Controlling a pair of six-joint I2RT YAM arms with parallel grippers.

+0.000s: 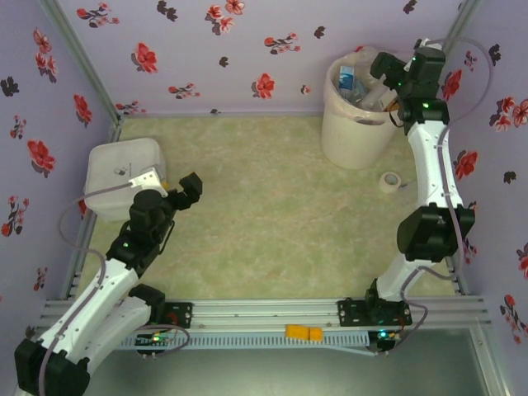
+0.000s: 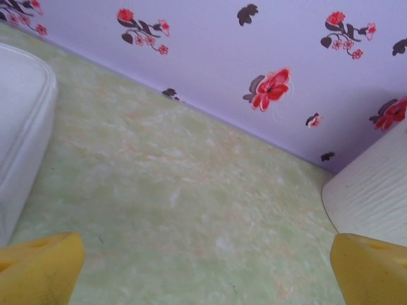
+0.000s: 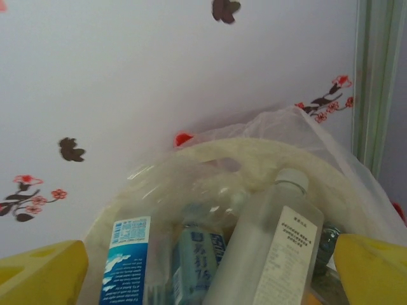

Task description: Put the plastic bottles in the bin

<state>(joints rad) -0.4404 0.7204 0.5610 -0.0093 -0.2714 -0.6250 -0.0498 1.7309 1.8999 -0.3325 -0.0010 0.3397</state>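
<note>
Bottles lie inside the bin, which stands at the 1 o'clock corner of the worktop. The right pincer hangs over the bin's rim on its 2 o'clock side, jaws spread wide and holding nothing. In the right wrist view its yellow pads flank the pile directly beneath. There a clear white-labelled bottle leans with its cap toward 12 o'clock, its long axis running nearly straight away from the pincer, beside two blue-labelled ones. The left pincer is open and empty too, at 9 o'clock beside the white box, well apart from the bin. The right arm is by far the nearer to the bin. Every bottle I can make out is inside it, so the task looks all but done. The white tape roll at the bin's 5 o'clock is no part of it.
</note>
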